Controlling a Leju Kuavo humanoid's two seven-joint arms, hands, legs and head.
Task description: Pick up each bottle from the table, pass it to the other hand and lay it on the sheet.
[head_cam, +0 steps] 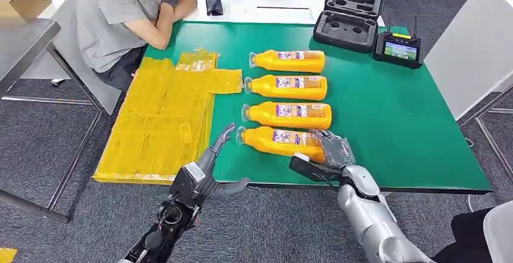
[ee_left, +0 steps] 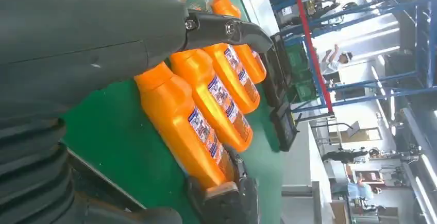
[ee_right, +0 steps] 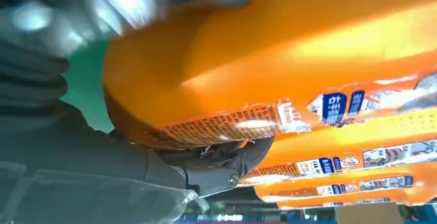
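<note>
Head view: four orange bottles are being shown lying on their sides in a column on the green table, caps pointing toward the yellow sheet. The nearest bottle is being grasped at its base end by the right hand, whose fingers are being wrapped over the bottle body while it is resting on the table close to the near edge. In the right wrist view the same bottle is being seen pressed against the palm, with dark fingers curled beneath it. The second bottle, third bottle and far bottle are lying untouched, each just beside the next. The left hand is being held released, fingers apart and holding nothing, at the near table edge between the sheet and the cap of the nearest bottle. The sheet is being seen overhanging the left edge of the table. A black foam-lined case is lying open at the far edge; its recesses are empty. A controller with a lit screen is standing just beside it. Bare green surface is lying to the right of the bottles. A person is sitting at the far left corner, arms resting on the table edge.
</note>
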